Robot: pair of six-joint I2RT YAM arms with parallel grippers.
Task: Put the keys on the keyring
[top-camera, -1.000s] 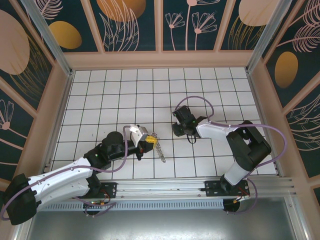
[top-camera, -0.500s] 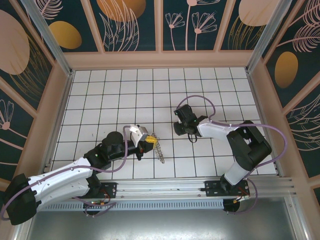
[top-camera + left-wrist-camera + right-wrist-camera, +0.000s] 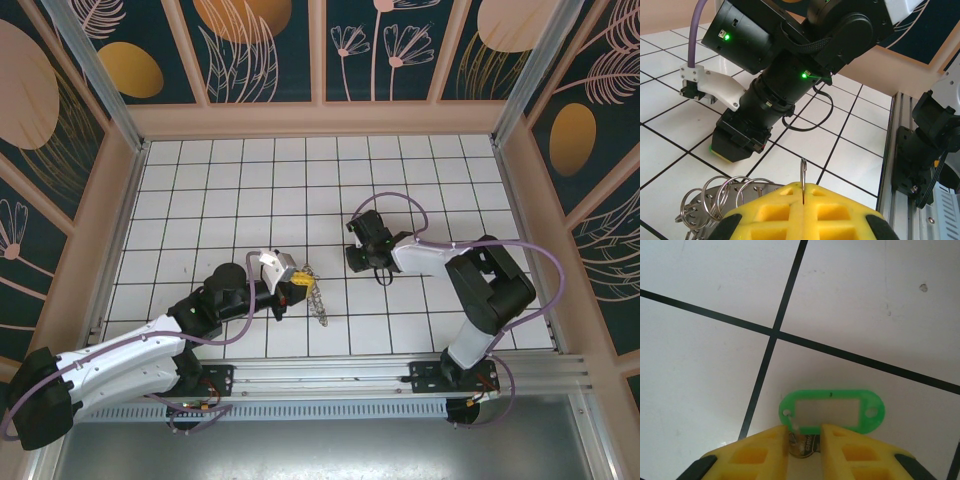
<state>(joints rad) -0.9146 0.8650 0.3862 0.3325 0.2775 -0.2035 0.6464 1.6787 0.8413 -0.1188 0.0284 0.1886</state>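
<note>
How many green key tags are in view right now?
1. The green tag lies flat on a white tile, just ahead of the right gripper. More may be hidden beneath the gripper.

White tiled tabletop (image 3: 230, 190) ruled with black grid lines. Around it, dark teal wall panels (image 3: 285, 70) with painted flowers (framed in pale beige). Along the near edge, a silver aluminium rail (image 3: 330, 374).

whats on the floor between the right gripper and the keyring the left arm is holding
Nothing: the top external view shows bare white tiles between the right gripper and the keyring.
</note>
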